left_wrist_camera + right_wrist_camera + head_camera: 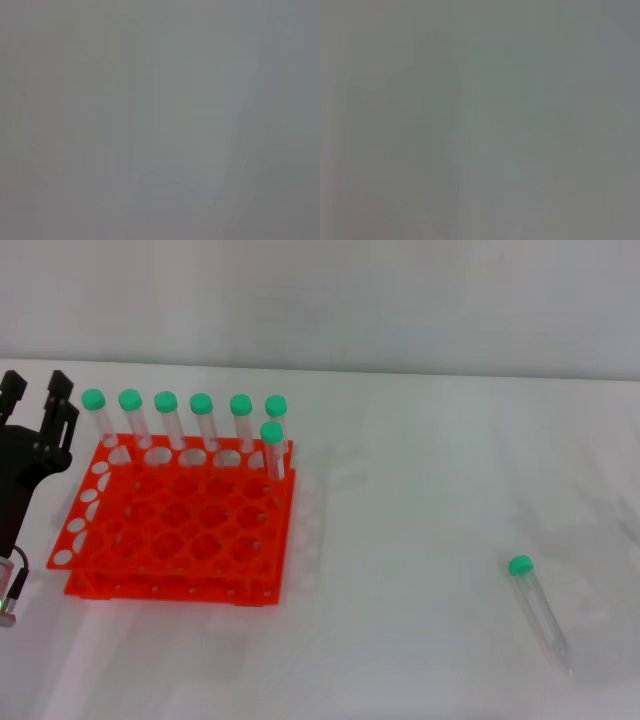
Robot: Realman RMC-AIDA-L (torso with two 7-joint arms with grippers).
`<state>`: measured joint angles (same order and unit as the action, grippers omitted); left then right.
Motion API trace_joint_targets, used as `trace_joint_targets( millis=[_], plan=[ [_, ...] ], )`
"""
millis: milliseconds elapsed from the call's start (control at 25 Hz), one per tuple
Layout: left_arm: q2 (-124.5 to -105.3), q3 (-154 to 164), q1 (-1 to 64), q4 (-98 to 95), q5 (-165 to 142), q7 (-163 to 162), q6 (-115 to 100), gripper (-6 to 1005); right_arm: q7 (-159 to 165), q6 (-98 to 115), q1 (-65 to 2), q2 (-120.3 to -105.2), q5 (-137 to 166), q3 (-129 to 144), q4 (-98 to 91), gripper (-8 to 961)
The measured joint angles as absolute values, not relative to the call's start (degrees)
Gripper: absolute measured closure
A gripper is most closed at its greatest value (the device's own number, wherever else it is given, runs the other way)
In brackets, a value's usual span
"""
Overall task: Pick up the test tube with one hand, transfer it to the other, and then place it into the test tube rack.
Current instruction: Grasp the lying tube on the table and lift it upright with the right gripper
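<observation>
The tube [538, 610] lies on its side on the white table [400, 490], well to the right of the rack [180, 525], green cap toward the rack's side and tapered tip pointing toward the near edge. Nothing touches it. Lying flat and alone, it offers a clear approach from above, and the right arm would be the natural one to reach it (that arm is out of view, so its hand's state is unknown).

The rack stands at the left with seven capped tubes [185, 420] upright in it: six along the far row, one just in front of the row's right end. Most holes stay free, which leaves plenty of choice for the last tube.

The left gripper [35, 430] hangs just beside the rack's left end, fingers spread and empty. Parked there, it sits close to the drop-off, probably waiting to receive the tube in the handover.

Both wrist views show only blank grey.

Judged from this, the pick-up has not begun.
</observation>
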<state>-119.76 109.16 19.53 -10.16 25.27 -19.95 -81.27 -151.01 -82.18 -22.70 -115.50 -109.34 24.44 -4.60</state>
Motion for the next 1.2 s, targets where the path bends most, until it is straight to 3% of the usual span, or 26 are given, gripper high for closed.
trace_joint_targets(
  millis=[200,560,760,1200],
  plan=[
    [-119.79,108.82,19.93,-10.19,25.93,-19.93,-81.27,436,-151.17,-87.34,-21.76,-115.53,-109.08,24.91,-4.66,161],
    [-119.79,108.75,19.83,-10.29,26.71,-19.70,-81.86,297,-143.91,-95.05,-18.72,-115.11,-108.64,29.26,-8.33,161],
    [-119.75,108.96,19.97,-10.29,27.12,-19.61,-81.93,221,-123.17,-93.05,-16.30,-114.85,-107.91,36.17,-23.56,164],
    [-119.80,108.94,19.24,-9.56,27.17,-19.80,-81.70,233,-69.61,-81.12,-16.17,-114.80,-72.44,39.10,-69.41,167]
  ],
)
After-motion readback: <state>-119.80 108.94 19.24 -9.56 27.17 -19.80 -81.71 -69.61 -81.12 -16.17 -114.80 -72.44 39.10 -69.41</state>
